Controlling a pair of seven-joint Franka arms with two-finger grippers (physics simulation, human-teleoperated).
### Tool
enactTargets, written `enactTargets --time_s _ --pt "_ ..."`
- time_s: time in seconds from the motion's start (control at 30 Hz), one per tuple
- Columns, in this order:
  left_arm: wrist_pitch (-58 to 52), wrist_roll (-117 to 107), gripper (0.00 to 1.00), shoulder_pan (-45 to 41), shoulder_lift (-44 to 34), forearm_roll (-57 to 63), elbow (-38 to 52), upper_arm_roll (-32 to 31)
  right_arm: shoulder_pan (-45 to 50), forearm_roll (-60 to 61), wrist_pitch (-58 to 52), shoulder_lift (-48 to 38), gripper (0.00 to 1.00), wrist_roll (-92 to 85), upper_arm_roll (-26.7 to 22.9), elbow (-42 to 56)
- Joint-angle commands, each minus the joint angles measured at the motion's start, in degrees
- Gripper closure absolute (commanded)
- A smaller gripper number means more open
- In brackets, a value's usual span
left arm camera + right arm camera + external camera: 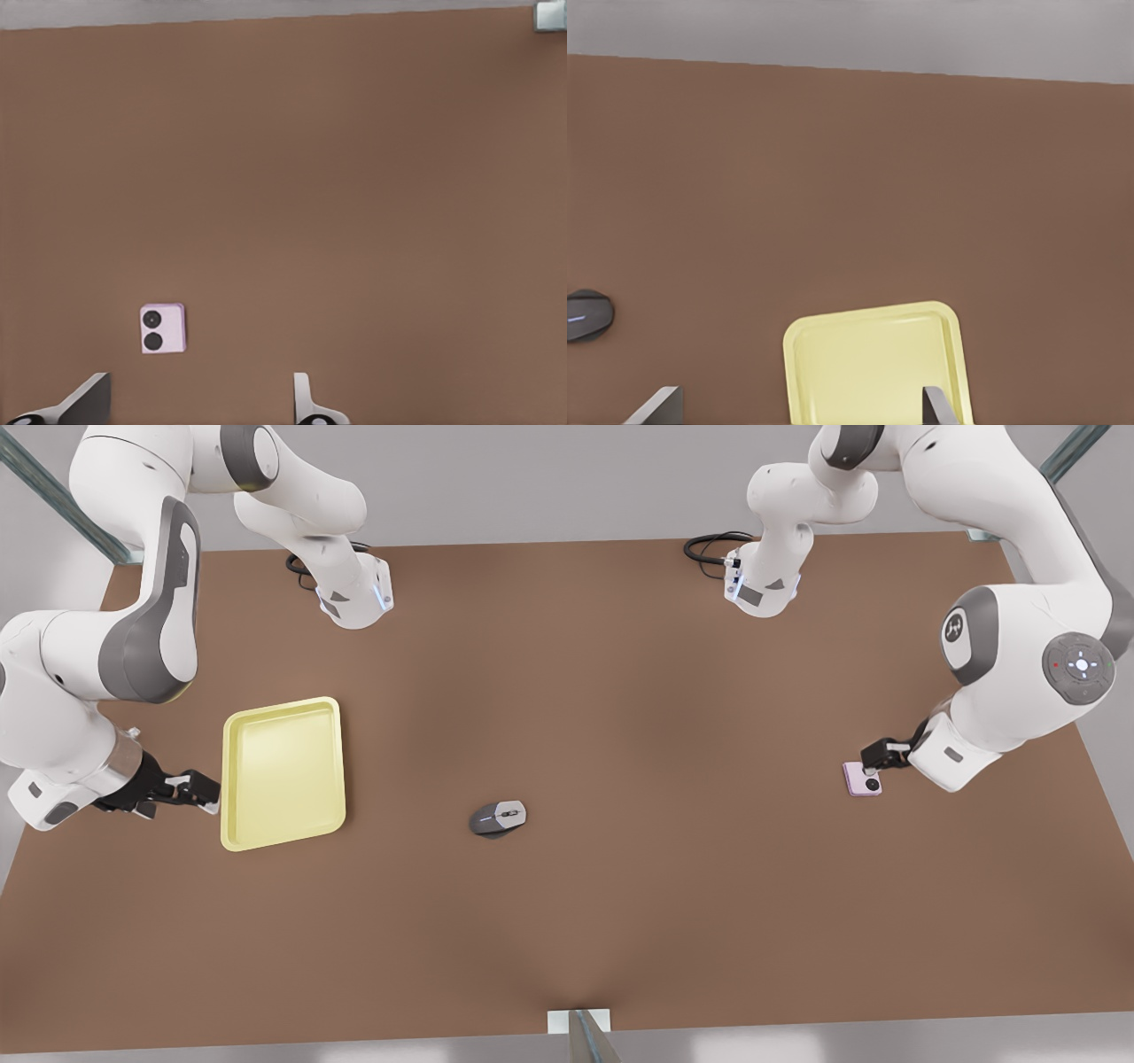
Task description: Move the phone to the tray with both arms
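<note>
The pale lilac phone (pixel 861 779) (pixel 163 328) lies flat on the brown table at the front view's right, its two black camera circles facing up. My left gripper (pixel 879 759) (pixel 195 403) hovers high above the phone, fingers spread wide with nothing between them. The pale yellow tray (pixel 282 772) (pixel 868 312) rests on the table at the front view's left with nothing in it. Beside the tray's outer rim, high over the table, my right gripper (pixel 202 791) (pixel 797 407) stands open and holds nothing.
A grey computer mouse (pixel 498 818) (pixel 586 315) sits near the table's middle, between tray and phone. Both arm bases (pixel 354 598) (pixel 762 584) and black cables (pixel 709 545) stand along the back edge. A small post (pixel 580 1029) marks the front edge.
</note>
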Motion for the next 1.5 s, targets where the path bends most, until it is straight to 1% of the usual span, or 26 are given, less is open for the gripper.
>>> enactTargets --time_s 0.0,0.07,0.1,0.17,0.2,0.27,0.3,0.37,0.47,0.6,0.7,0.83,1.03,1.37,1.4,1.47 --pt "1.54 1.49 0.0 0.0 0.23 0.19 -0.2 0.02 0.0 0.04 0.72 -0.06 0.0 -2.37 -0.01 0.03" --pt "3.21 1.75 0.0 0.79 1.29 -0.69 -0.81 0.64 0.0 0.04 0.72 -0.06 0.0 -2.37 -0.01 0.03" --pt "4.44 5.7 0.0 0.79 1.73 -0.78 -2.92 2.48 0.0 0.04 0.72 -0.06 0.0 -2.37 -0.01 0.03" --pt "12.96 14.57 0.0 0.88 1.29 -2.71 -11.97 6.61 0.0 0.04 0.72 -0.06 0.0 -2.37 -0.01 0.03" --pt "14.99 17.39 0.0 0.88 1.46 -4.21 -14.08 8.1 0.0 0.04 0.72 -0.06 0.0 -2.37 -0.01 0.03" --pt "22.72 19.68 0.0 0.79 0.67 -4.21 -22.43 9.07 0.0 0.04 0.72 -0.06 0.0 -2.37 -0.01 0.03" --pt "28.78 20.03 0.0 0.79 -0.21 -4.21 -27.61 9.07 0.0 0.04 0.72 -0.06 0.0 -2.37 -0.01 0.03" --pt "37.31 22.93 0.0 0.79 -0.38 -4.21 -34.12 9.69 0.0 0.04 0.72 -0.06 0.0 -2.37 -0.01 0.03" --pt "46.89 25.3 0.0 0.96 -0.21 -4.47 -41.77 11.36 0.0 0.04 0.72 -0.06 0.0 -2.37 -0.01 0.03" --pt "55.42 25.48 0.0 2.02 2.08 -4.47 -47.22 12.33 0.0 0.04 0.63 -0.15 0.0 -2.37 -0.01 0.03" --pt "58.5 25.92 0.0 2.55 4.54 -4.65 -48.01 12.24 0.0 0.04 0.63 -0.15 0.0 -2.37 -0.01 0.03" --pt "59.73 25.92 0.0 3.34 6.47 -4.82 -48.01 12.24 0.0 0.04 0.72 -0.06 0.0 -2.37 -0.01 0.03" --pt "59.82 25.92 0.0 3.25 8.58 -8.87 -48.01 12.15 0.0 0.04 0.72 -0.06 0.0 -2.37 0.08 0.03" --pt "59.99 25.92 0.0 3.25 11.48 -9.66 -49.07 12.15 0.0 -0.04 0.63 -0.15 0.0 -2.37 -0.01 0.03" --pt "59.99 25.83 0.03 3.34 11.48 -9.66 -49.07 12.15 0.0 -0.04 0.63 -0.15 0.0 -2.37 -0.01 0.03" --pt "59.91 25.83 0.12 3.34 11.75 -9.66 -49.07 12.15 0.0 0.04 0.63 -0.15 0.0 -2.37 -0.01 0.03"
